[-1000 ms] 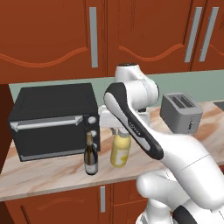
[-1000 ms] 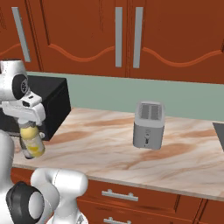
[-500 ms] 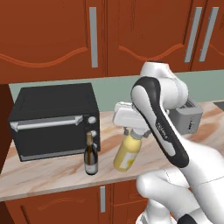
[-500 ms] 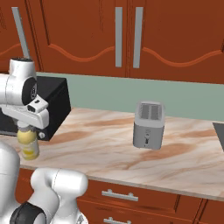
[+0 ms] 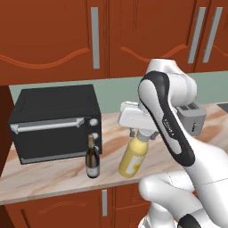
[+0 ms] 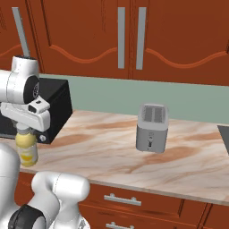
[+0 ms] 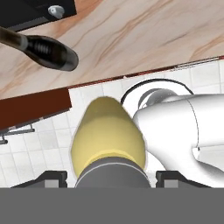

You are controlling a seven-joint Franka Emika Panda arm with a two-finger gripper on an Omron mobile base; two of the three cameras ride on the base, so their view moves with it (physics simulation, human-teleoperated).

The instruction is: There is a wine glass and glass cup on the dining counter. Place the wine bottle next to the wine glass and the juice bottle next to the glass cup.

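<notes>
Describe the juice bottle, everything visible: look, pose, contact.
The juice bottle is plump and yellow, with a pale label on its lower body. The gripper is closed on its neck and covers the cap. It hangs tilted, base swung toward the wine bottle, and looks lifted off the counter. In the hand view its yellow body points past the counter edge, over the floor tiles. Nothing but the gripper touches it.

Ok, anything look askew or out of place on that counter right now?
Only the juice bottle: it hangs tilted from the end effector, gripped at its cap end, with its base swung out over the counter's front edge. The wine bottle stands upright beside the black oven, and the toaster sits square. No spills.
</notes>
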